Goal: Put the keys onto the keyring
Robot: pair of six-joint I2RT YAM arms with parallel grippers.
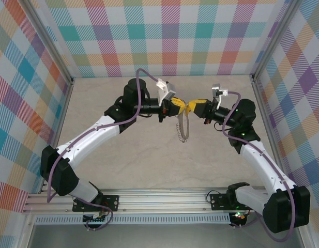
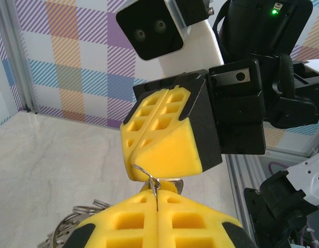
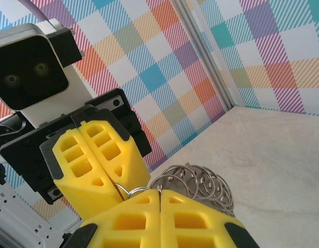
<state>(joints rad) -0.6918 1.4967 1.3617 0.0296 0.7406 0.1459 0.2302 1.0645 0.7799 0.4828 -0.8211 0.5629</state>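
Left hand [image 1: 178, 108] and right hand [image 1: 195, 107] meet tip to tip in the air above the middle of the table [image 1: 128, 155], each arm reaching inward from its own side. Both hands are clenched, their yellow fingers pressed flat together with no gap between them.

From the left wrist, the left hand [image 2: 156, 200] pinches a thin silvery wire loop at its very tip. The right hand [image 2: 134, 168] reaches in to the same loop from the side and nips it too. From the right wrist, the right hand [image 3: 159, 195] and the left hand [image 3: 118, 190] sit nose to nose, with that small loop caught where they touch.

The loop belongs to the keyring [image 1: 183, 129], a bunch of overlapping silvery rings. In the overhead view it hangs below the two hands as a pale, bumpy strand, clear of the table. The rings [image 2: 76, 222] show low beside the left fingers, and they fan out just behind the right fingers [image 3: 198, 181].
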